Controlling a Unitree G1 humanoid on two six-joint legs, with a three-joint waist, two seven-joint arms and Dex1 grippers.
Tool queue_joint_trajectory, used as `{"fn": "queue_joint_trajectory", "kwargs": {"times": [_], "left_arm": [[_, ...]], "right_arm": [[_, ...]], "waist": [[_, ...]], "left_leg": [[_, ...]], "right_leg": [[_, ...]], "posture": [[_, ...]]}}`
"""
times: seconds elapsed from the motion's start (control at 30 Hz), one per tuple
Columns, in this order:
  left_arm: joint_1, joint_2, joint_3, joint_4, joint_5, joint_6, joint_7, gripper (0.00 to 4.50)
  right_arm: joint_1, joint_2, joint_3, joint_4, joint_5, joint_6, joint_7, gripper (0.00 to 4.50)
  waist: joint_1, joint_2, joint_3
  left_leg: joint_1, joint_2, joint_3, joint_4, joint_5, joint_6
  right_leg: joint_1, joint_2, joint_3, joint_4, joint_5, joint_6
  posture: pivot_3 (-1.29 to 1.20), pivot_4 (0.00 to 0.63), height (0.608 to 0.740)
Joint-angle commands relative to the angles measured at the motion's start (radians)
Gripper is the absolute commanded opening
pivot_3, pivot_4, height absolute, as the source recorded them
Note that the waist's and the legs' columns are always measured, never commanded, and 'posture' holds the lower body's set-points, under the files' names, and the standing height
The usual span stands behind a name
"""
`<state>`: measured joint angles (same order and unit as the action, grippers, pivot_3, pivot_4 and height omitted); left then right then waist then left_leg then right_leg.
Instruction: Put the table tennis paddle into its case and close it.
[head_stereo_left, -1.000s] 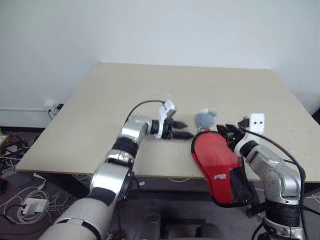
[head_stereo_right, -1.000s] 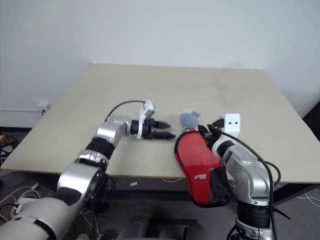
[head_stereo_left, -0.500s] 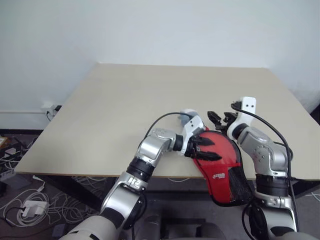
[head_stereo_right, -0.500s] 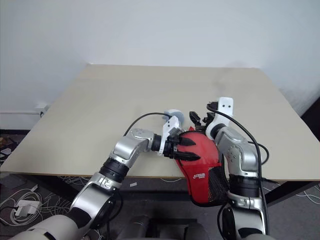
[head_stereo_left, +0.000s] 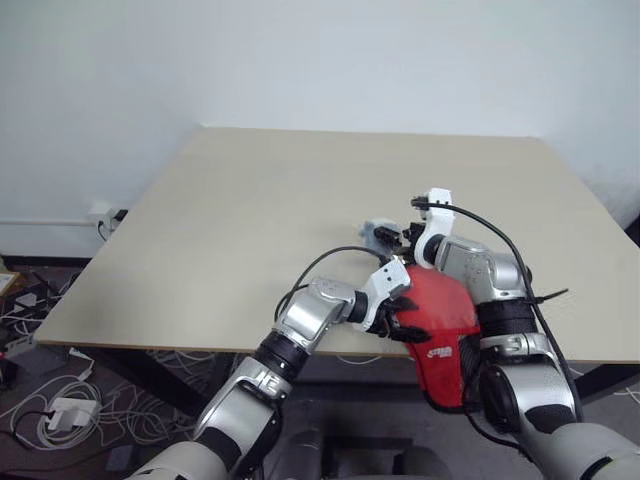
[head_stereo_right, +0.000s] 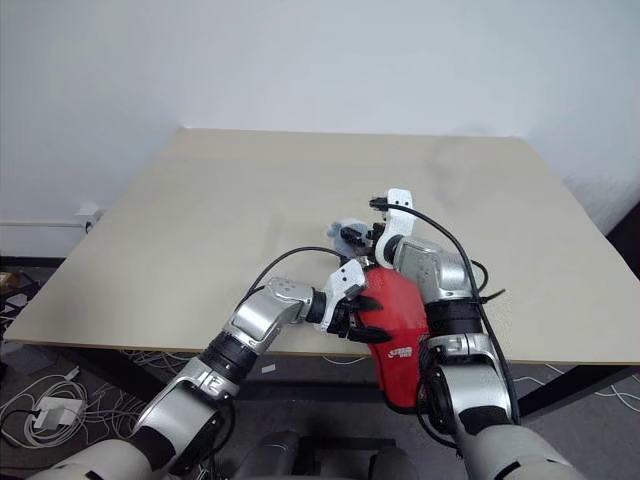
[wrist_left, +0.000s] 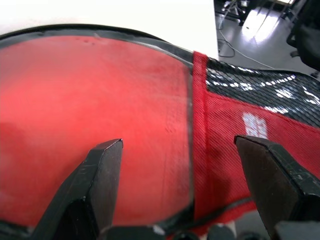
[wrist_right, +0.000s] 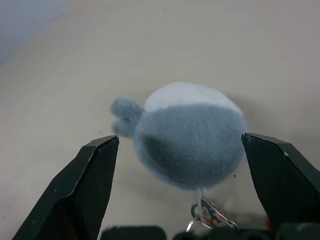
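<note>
Red paddle-shaped zip case w/ black trim and mesh lower end (head_stereo_left: 440, 320) lies at the near table edge, black end hanging over it. Prob. parked there so both arms reach it.

L gripper (head_stereo_left: 400, 315) spread wide against the case's left side, nothing clamped; wrist view has both fingers (wrist_left: 102, 165) straddling the clear plastic panel and the red seam. Reads as bracing the pouch, not gripping.

R gripper (wrist_right: 180, 175) also wide open, empty, hovering just short of a small grey-and-white fluffy ball charm w/ metal ring (wrist_right: 187, 132) on the beige table (head_stereo_left: 250, 200). Charm sits beside the case's round end; looks like the zip pull, so closing is prob. the step in hand.

Paddle: red shows behind the panel, likely its rubber face inside; handle hidden. Zip track, how far shut: can't tell. R forearm covers the case's right edge.
</note>
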<state>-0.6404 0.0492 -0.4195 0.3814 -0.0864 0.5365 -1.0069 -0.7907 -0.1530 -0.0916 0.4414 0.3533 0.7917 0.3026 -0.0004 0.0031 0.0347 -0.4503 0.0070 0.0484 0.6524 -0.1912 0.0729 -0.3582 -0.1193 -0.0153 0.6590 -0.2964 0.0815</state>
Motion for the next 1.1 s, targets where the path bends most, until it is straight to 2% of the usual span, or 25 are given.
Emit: {"fn": "queue_joint_trajectory", "kwargs": {"times": [0.03,0.2,0.43,0.53,0.77,0.87,0.93,1.1], "left_arm": [[-0.009,-0.011,-0.016,0.009,0.017,0.0,0.03,3.78],[-0.002,-0.019,-0.041,-0.009,0.029,-0.008,0.054,3.78],[-0.004,-0.004,-0.036,-0.032,0.023,0.001,0.066,3.78],[-0.006,0.0,-0.027,-0.035,0.018,0.003,0.072,3.78],[-0.015,-0.006,-0.049,-0.014,0.04,0.01,0.099,3.78],[-0.037,-0.027,-0.056,0.013,0.076,0.0,0.158,3.78],[-0.05,-0.04,-0.053,0.021,0.084,-0.006,0.179,3.78],[-0.089,-0.06,-0.077,0.065,0.129,-0.003,0.214,3.78]], "right_arm": [[-0.077,0.005,0.022,0.069,-0.038,-0.089,0.022,4.25],[-0.14,0.019,0.055,0.222,-0.091,-0.158,0.041,4.25],[-0.171,0.039,0.116,0.331,-0.179,-0.201,0.044,4.25],[-0.175,0.05,0.103,0.334,-0.185,-0.219,0.037,3.69],[-0.18,0.053,0.072,0.343,-0.212,-0.283,-0.033,1.26],[-0.153,0.052,0.092,0.3,-0.234,-0.294,-0.043,0.37],[-0.133,0.057,0.098,0.269,-0.239,-0.285,-0.046,0.08],[-0.079,0.065,0.099,0.189,-0.238,-0.243,-0.055,0.05]], "waist": [[0.0,0.0,0.0],[0.0,0.0,0.0],[-0.009,0.001,0.0],[-0.02,0.001,0.0],[-0.023,0.001,0.0],[-0.022,0.001,0.0],[-0.022,0.001,0.0],[-0.022,0.001,0.0]], "left_leg": [[0.0,0.0,0.0,0.0,0.0,0.0],[0.0,0.0,0.0,0.0,0.0,0.0],[0.001,0.0,0.0,-0.001,0.0,-0.001],[0.001,0.0,0.0,-0.001,0.0,-0.001],[0.002,0.0,0.0,-0.003,0.001,-0.003],[0.002,0.0,0.0,-0.003,0.001,-0.002],[0.002,0.0,0.0,-0.003,0.001,-0.002],[0.002,0.0,0.0,-0.003,0.001,-0.002]], "right_leg": [[0.0,0.0,0.0,0.0,0.0,0.0],[0.0,0.0,0.0,0.0,0.0,0.0],[0.0,0.0,0.0,0.0,0.0,0.0],[0.0,0.0,0.0,0.0,0.0,0.0],[0.0,0.0,0.0,0.0,0.0,0.0],[0.0,0.0,0.0,0.0,0.0,0.0],[0.001,0.0,0.0,0.0,0.0,0.0],[0.0,0.0,0.0,0.0,0.0,0.0]], "posture": [[0.0,0.0,0.715],[0.0,0.0,0.715],[0.0,0.0,0.715],[0.0,0.0,0.715],[0.0,0.0,0.715],[0.0,0.0,0.715],[0.0,0.0,0.715],[0.0,0.0,0.715]]}}
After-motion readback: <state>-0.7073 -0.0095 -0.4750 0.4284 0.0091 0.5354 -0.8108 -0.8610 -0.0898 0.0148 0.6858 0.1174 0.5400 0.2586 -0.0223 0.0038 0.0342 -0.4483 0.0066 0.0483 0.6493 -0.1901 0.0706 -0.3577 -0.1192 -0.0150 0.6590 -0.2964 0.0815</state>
